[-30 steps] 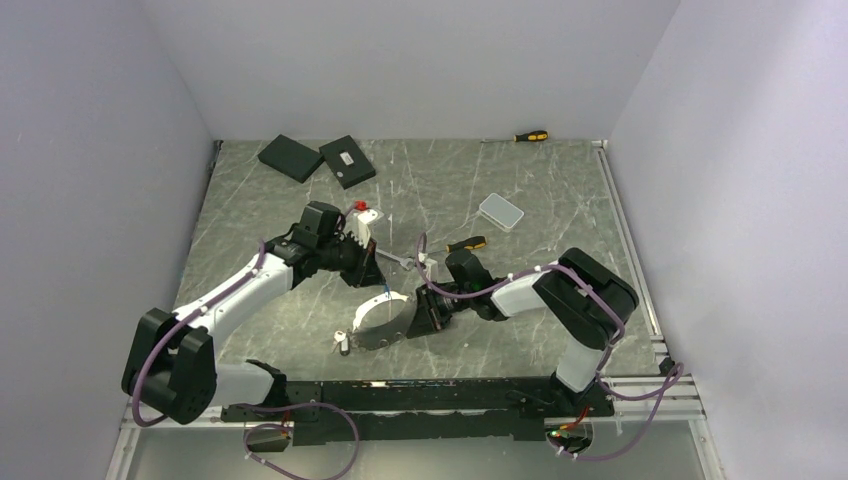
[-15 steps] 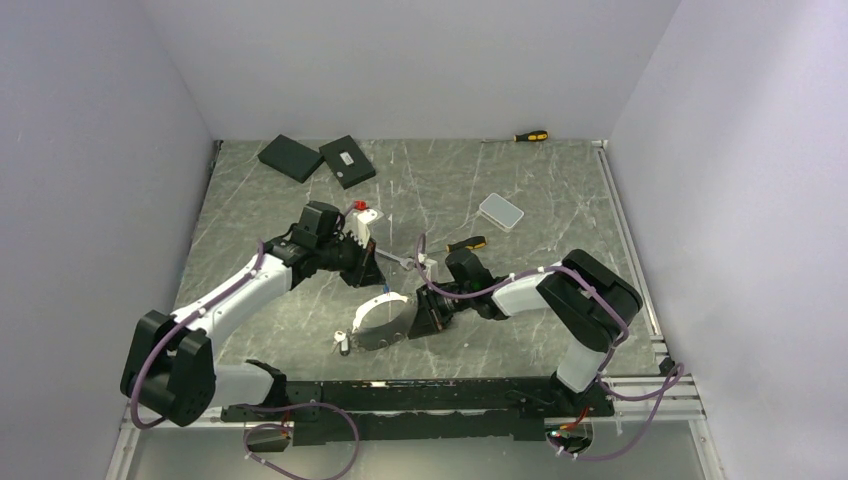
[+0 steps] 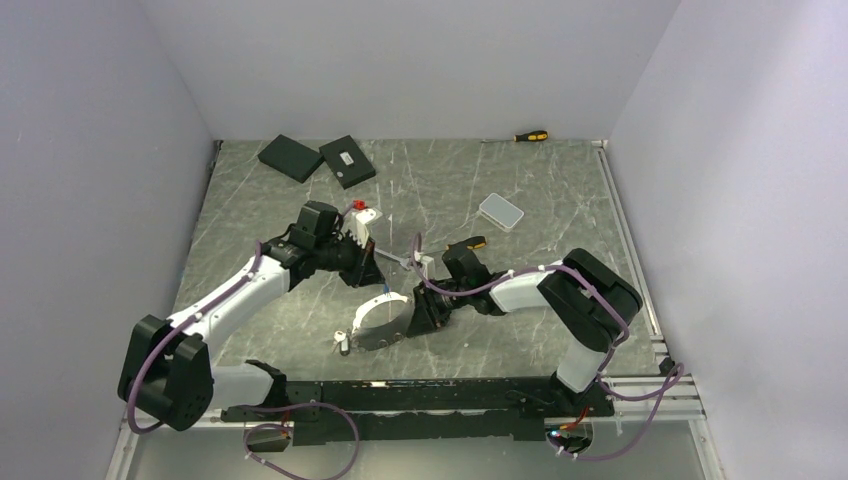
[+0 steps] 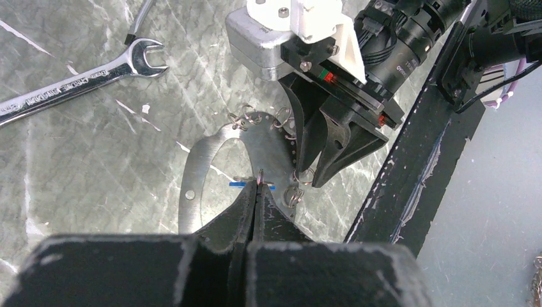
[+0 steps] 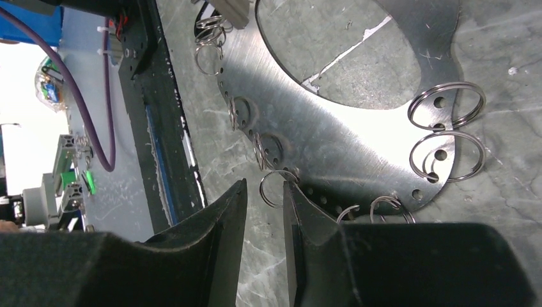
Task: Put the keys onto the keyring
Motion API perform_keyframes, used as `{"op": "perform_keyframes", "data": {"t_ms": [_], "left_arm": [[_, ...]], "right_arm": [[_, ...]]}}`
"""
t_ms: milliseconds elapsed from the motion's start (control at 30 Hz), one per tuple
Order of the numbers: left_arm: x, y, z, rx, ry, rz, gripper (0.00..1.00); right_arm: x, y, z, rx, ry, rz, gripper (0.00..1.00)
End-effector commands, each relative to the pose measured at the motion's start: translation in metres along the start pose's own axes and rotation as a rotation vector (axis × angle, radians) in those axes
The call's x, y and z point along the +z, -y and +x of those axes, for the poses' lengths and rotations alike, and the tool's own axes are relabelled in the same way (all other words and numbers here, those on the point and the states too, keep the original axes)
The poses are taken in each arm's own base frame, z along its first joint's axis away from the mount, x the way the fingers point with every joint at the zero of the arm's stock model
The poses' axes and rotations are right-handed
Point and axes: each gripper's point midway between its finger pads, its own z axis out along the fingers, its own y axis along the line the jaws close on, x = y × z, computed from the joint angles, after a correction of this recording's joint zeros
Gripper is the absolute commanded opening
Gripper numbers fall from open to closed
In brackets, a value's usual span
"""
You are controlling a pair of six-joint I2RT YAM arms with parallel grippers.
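While the left fingers [image 4: 241, 214] are pressing fully closed, their tips are holding a small thing with a blue part well above the keyring. Keyring [image 3: 383, 318] is showing up as a flat perforated steel plate ring. It is lying flat on the tabletop [image 3: 450, 185] near the front edge, between the two arms, with several little split rings hanging through its holes. Right fingers [image 5: 224, 220] are standing partly apart and pointing down at the plate's outer rim [image 5: 332, 134] from the opposite side. A rim split ring [image 5: 275, 189] is sitting in the gap between their tips, with no clear clamp on it. One spanner [image 4: 77, 83] is lying flat on the tabletop just beyond the keyring, open end nearest the plate, apart from it and not threaded on anything; the top view is placing it [image 3: 398, 262] between the two wrists. Yellow-and-black screwdriver [image 3: 468, 243] is lying just behind the right wrist, and a second screwdriver [image 3: 531, 136] is sitting at the far edge.
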Motion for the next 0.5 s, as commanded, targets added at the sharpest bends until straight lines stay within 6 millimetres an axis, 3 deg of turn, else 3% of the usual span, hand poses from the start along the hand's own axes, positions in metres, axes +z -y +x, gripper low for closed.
{"op": "perform_keyframes", "data": {"t_ms": [0, 233, 467], "left_arm": [[-0.010, 0.005, -0.025, 0.075, 0.065, 0.002, 0.00], [-0.013, 0.006, -0.027, 0.087, 0.072, -0.007, 0.00], [-0.016, 0.004, -0.027, 0.093, 0.074, -0.032, 0.00]], "right_arm": [[0.000, -0.005, -0.011, -0.083, 0.009, 0.002, 0.31], [-0.023, -0.008, -0.045, -0.175, 0.166, 0.141, 0.32], [-0.079, 0.010, -0.062, -0.287, 0.516, 0.398, 0.36]]}}
